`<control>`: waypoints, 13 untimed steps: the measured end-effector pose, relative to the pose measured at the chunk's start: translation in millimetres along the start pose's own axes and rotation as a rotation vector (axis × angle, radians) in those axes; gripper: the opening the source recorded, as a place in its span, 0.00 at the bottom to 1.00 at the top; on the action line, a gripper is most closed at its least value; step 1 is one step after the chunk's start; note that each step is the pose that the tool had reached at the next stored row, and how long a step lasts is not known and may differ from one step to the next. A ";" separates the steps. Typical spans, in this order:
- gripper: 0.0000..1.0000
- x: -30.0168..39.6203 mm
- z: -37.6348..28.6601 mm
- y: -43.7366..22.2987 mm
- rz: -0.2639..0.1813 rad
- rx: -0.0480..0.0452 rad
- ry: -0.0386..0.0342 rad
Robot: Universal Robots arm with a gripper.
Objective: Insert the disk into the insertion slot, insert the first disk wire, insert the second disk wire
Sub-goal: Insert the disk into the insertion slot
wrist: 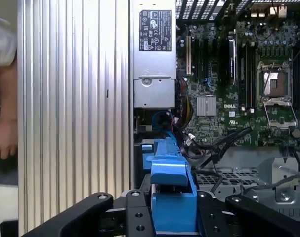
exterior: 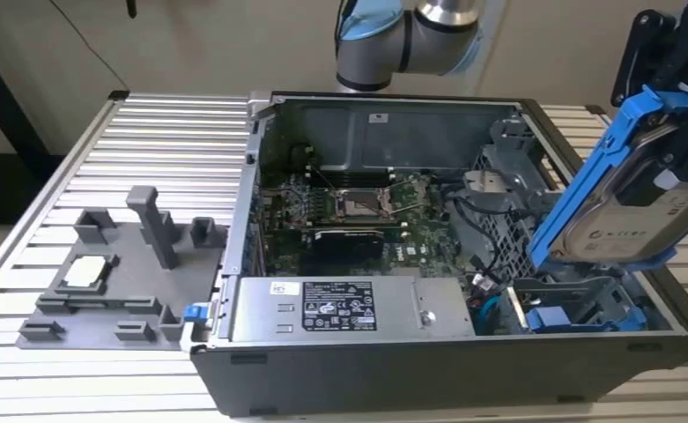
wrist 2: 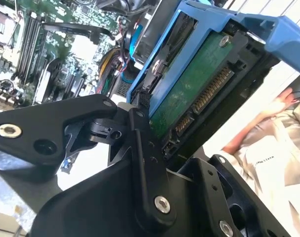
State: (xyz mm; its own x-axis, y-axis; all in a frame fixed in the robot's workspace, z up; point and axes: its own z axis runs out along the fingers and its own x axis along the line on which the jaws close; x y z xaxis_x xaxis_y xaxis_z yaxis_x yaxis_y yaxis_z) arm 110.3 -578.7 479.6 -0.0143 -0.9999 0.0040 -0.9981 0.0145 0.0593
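Gripper (wrist: pixel 172 210) had its jaws clenched on the disk (exterior: pixel 620 220). In the first wrist view the black fingers sat either side of the blue carrier frame, pinching the drive body across its broad faces, by my read.

Disk hung in the air, clear of the case (exterior: pixel 438 379), over its corner on the exterior view's right. It was steeply tilted, w/ the lower end aimed down toward the insertion slot (exterior: pixel 573 293) in the grey cage just below. That angle looked picked to line the carrier up w/ the bay's rails, tho that's a judgement. Nothing was seated yet: there was a plain gap between carrier and cage.

Another blue-fronted carrier (exterior: pixel 551 317) sat low in the same cage.

In the second wrist view the disk's green board and connector row (wrist 2: pixel 209 94) faced the cam, bare, no wire plugged in. So both wire steps were open too, I'd say. A blue cable (wrist: pixel 162 121) lay loose inside by the PSU box (exterior: pixel 344 308), near the cage.

Mobo (exterior: pixel 356 207) lay on the case floor. A person's hand (wrist: pixel 4 140) rested past the edge of the slatted table (exterior: pixel 167 132), well apart from the arm. A grey parts tray (exterior: pixel 108 282) sat on the exterior view's left, far from the gripper.
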 end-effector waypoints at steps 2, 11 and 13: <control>0.33 0.0 2.9 -1.3 0.000 -0.0023 0.0000; 0.33 -0.2 13.7 -8.1 -0.001 -0.0059 -0.0050; 0.33 -0.2 15.8 -9.0 -0.001 -0.0065 -0.0071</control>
State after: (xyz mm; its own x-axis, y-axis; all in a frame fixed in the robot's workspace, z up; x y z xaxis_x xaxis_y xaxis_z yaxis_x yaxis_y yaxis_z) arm 118.3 -578.8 463.3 -0.0137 -0.9999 -0.0032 -0.9977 0.0135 0.0657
